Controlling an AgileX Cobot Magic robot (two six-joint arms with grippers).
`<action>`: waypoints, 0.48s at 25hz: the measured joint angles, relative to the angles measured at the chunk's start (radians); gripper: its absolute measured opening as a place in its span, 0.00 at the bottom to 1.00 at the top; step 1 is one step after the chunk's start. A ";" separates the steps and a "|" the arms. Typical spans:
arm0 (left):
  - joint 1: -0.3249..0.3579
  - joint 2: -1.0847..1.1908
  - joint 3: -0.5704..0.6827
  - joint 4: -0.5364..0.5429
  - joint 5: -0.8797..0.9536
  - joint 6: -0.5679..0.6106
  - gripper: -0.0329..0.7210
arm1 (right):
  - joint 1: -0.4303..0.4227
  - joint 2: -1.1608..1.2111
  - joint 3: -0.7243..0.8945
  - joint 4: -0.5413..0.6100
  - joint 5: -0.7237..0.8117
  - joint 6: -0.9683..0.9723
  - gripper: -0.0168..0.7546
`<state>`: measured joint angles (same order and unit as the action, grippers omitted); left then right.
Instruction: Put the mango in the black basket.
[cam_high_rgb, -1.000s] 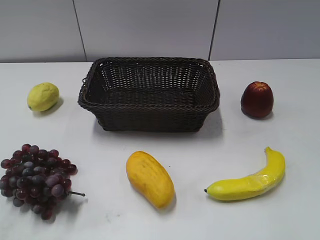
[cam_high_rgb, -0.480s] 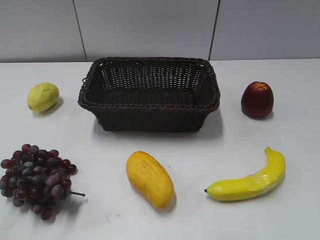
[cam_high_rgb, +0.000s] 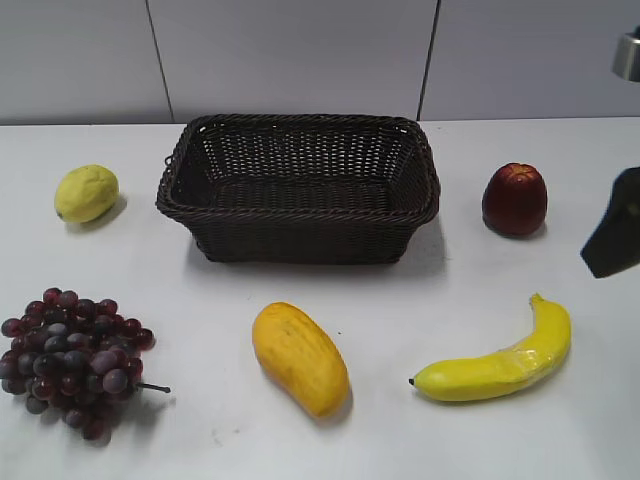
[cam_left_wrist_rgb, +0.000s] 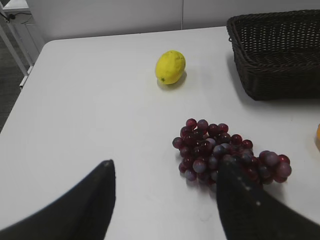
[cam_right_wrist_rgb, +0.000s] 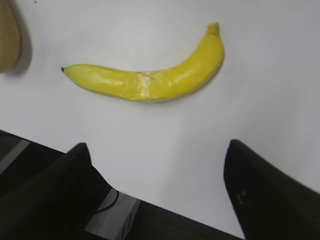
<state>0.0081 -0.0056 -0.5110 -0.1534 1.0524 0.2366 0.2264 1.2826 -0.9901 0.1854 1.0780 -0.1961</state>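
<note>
Fingers: both sets spread wide with nothing between them. On the right gripper (cam_right_wrist_rgb: 159, 192) the two dark fingers (cam_right_wrist_rgb: 50, 195) frame bare table below the banana (cam_right_wrist_rgb: 150, 75); on the left gripper (cam_left_wrist_rgb: 165, 200) they straddle table next to the grapes (cam_left_wrist_rgb: 225, 152).

Right arm: only a dark piece of it shows at the 3 o'clock edge of the exterior view, near the apple (cam_high_rgb: 514, 198) — nowhere close to the target yet.

Mango: the mango (cam_high_rgb: 299, 357) lies on the table at 6 o'clock from the black basket (cam_high_rgb: 298, 240), long axis running from 11 to 5 o'clock. Just a tan sliver of it shows at the right wrist view's 10 o'clock corner.

Basket: nothing visible inside, so drop space is no issue.

Best approach, imo: the right gripper looks like the one to reach in. Swing it toward 9 o'clock past the banana tip, turn the wrist so the fingers close across the mango's short width, and come down at the plump middle, not the tapered end.

Watch out: smooth rounded skin can roll — squeeze gently.

Carry: lift high enough to clear the braided rim, then head toward 12 o'clock and let go low.

Bystanders: lemon (cam_high_rgb: 86, 193) sits well off at 9 o'clock of the basket, out of the way.
</note>
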 joint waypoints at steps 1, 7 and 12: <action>0.000 0.000 0.000 0.000 0.000 0.000 0.69 | 0.023 0.017 -0.020 0.000 -0.002 0.009 0.84; 0.000 0.000 0.000 0.000 0.000 0.000 0.69 | 0.189 0.160 -0.136 0.000 -0.008 0.062 0.82; 0.000 0.000 0.000 0.000 0.000 0.000 0.69 | 0.328 0.298 -0.214 0.000 -0.012 0.113 0.82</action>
<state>0.0081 -0.0056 -0.5110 -0.1534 1.0524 0.2366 0.5544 1.5810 -1.2039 0.1854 1.0658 -0.0831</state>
